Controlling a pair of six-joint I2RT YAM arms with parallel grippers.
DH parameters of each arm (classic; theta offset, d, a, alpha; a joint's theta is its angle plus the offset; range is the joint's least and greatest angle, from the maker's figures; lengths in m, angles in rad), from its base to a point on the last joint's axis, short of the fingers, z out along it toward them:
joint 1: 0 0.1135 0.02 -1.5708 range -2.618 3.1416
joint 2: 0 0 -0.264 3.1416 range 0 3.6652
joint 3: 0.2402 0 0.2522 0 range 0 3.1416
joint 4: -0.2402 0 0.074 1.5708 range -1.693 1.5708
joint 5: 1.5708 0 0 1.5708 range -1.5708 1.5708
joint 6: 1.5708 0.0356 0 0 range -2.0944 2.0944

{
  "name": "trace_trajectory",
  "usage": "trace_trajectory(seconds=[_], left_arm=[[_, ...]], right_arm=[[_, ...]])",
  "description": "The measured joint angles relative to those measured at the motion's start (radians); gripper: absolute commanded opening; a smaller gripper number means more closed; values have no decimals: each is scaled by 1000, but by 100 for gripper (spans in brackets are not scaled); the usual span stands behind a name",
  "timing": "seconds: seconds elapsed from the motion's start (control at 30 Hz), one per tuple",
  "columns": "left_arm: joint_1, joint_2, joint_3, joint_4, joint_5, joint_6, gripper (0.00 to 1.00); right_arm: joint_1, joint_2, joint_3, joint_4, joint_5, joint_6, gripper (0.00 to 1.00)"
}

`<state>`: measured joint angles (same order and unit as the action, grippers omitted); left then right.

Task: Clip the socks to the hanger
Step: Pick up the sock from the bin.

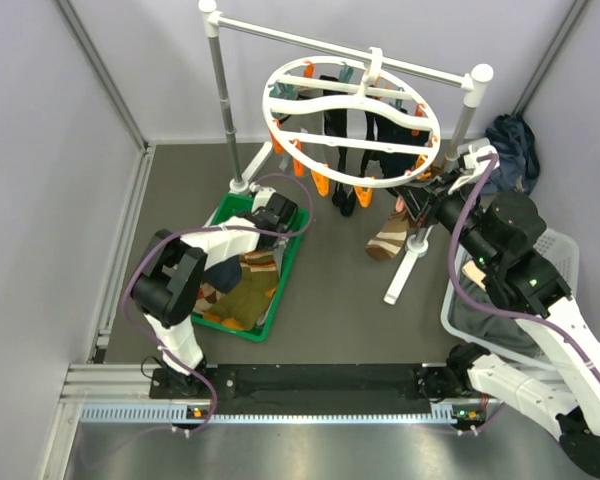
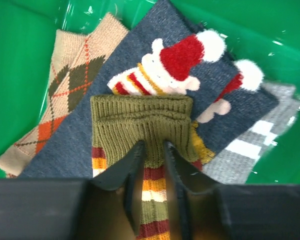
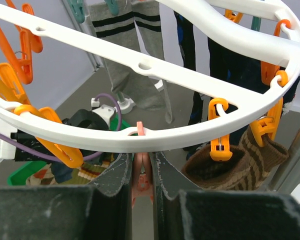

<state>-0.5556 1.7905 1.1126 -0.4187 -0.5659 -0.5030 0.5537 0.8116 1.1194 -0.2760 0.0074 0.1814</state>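
You will find the socks (image 2: 140, 120) are matt knitted cloth, ribbed or fuzzy. The bin (image 2: 20, 50) is glossy green plastic. The hanger (image 3: 180, 137) is smooth white plastic and its clips (image 3: 220, 147) are orange, teal and pink plastic. The rail stand (image 1: 223, 100) looks like dull metal.

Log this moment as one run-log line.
left gripper: gripping olive striped sock in green bin | right gripper: shut on pink clip at hanger rim

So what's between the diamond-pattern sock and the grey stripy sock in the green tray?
A dark blue Santa sock, seen in the left wrist view, with an olive striped sock on top, pinched by the left gripper.
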Motion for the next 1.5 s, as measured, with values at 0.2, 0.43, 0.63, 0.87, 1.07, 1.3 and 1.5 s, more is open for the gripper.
trace_trajectory(seconds=[0.2, 0.43, 0.63, 0.87, 1.07, 1.3, 1.5], left_arm=[[-1, -4, 2, 6, 6, -1, 0], [0, -93, -12, -23, 34, 0, 0], [0, -251, -28, -42, 43, 0, 0], [0, -417, -53, -77, 56, 6, 0], [0, -640, -110, -52, 131, 80, 0], [0, -945, -148, 78, 269, 200, 0], [0, -1044, -147, 133, 388, 265, 0]], right_arm=[[0, 0, 0, 0, 3, -4, 0], [0, 0, 0, 0, 3, -4, 0], [0, -3, 0, 0, 3, -3, 0], [0, -9, 0, 0, 2, 3, 0], [0, -12, -1, 1, -1, 6, 0], [0, -12, -10, 8, -2, 18, 0], [0, -13, -14, 21, -15, 31, 0]])
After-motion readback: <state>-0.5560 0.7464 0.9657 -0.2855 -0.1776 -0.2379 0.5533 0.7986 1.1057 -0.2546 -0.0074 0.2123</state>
